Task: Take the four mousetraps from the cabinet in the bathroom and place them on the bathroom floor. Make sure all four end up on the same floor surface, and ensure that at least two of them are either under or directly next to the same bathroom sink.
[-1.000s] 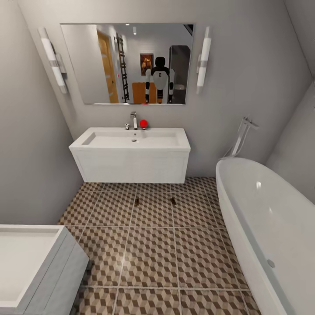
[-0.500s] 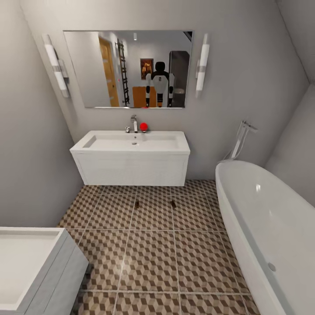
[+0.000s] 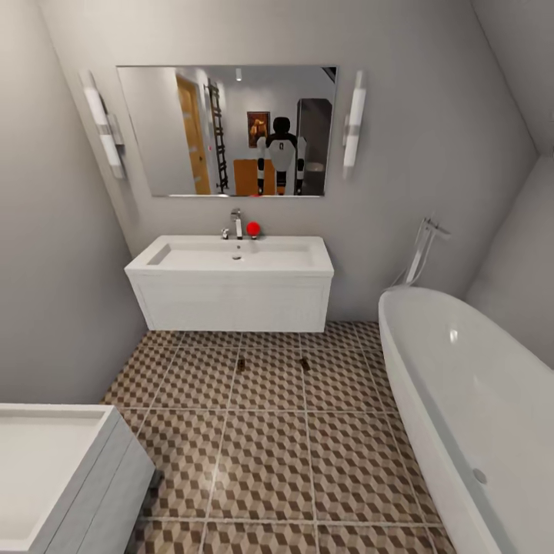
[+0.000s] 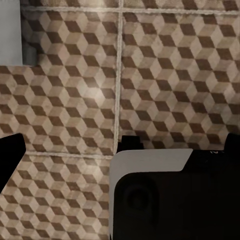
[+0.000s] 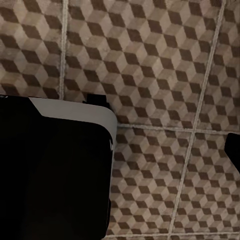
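Note:
Two mousetraps lie on the bathroom floor [image 3: 265, 454] just in front of the sink [image 3: 235, 258]: one small dark trap [image 3: 241, 364] to the left, the other [image 3: 305, 362] to the right. Both rest flat on the cube-patterned tiles, about a tile apart. In the mirror [image 3: 227, 131] I see the robot's reflection and, behind it, the orange-brown cabinet [image 3: 246, 177]. The left wrist view looks down at tiles, and the left gripper [image 4: 120, 155] has its dark fingertips at the picture's two sides with nothing between them. In the right wrist view a dark fingertip [image 5: 233, 150] sits at the picture's edge over the floor.
A white bathtub [image 3: 469, 400] runs along the right side. The corner of another white vanity [image 3: 54, 469] juts in at the near left. Grey walls close in behind and to the left of the sink. A red ball [image 3: 253, 228] sits by the tap.
The whole head view has shifted: sink, mirror and traps sit lower and look slightly smaller, so the camera has tilted up. The traps have not moved on the floor.

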Controlling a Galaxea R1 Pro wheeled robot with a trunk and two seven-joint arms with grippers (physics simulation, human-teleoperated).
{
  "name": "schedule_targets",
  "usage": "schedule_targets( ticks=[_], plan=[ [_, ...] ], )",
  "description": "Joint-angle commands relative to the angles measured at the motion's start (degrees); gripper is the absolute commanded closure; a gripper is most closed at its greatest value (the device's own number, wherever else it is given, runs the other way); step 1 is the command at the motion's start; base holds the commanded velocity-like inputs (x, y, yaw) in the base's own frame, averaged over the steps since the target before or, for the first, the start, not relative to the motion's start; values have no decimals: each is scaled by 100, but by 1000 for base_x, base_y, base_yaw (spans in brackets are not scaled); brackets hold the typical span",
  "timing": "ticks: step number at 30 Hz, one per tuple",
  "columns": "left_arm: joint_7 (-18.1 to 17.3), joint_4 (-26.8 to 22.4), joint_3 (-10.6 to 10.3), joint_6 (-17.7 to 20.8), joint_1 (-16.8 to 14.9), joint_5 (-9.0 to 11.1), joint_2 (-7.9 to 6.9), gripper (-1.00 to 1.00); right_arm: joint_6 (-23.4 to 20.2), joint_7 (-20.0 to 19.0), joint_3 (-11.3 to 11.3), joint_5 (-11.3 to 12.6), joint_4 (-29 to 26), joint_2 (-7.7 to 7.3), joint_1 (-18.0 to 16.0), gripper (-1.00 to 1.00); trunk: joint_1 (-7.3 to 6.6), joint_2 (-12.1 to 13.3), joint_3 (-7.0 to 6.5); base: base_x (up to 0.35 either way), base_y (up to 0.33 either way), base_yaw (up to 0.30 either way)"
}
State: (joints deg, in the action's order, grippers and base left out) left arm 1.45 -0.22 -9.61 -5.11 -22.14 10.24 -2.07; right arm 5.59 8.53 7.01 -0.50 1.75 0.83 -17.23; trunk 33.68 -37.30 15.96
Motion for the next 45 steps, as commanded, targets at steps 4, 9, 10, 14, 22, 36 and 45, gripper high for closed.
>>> schedule_targets(
  ticks=[4,9,10,14,22,36,45],
  plan=[
    [7,4,-50,-11,-2,55,-1,-100,23,26,38,-4,19,4,-8,-100,1,-6,-29,0,0,0],
    [5,4,-50,66,-1,57,-3,-100,9,24,38,-5,19,5,-8,-100,1,-6,-73,0,0,0],
    [5,4,-50,66,-1,57,-3,-100,9,24,38,-5,19,5,-8,-100,1,-6,-82,0,0,0],
    [10,4,-50,168,-1,57,-3,-100,-5,20,38,-9,19,5,-8,-100,1,-6,-118,0,0,0],
    [13,4,-50,231,-1,57,-8,-100,-12,18,38,-11,21,5,-8,-100,1,-6,-189,0,0,0],
    [13,4,-50,242,74,59,-12,-100,-28,17,36,-10,20,5,-8,-100,1,-6,-315,0,0,0],
    [13,4,-50,239,109,63,-6,-100,-31,17,36,-7,22,5,-8,-100,1,-6,-395,0,0,0]
  ],
)
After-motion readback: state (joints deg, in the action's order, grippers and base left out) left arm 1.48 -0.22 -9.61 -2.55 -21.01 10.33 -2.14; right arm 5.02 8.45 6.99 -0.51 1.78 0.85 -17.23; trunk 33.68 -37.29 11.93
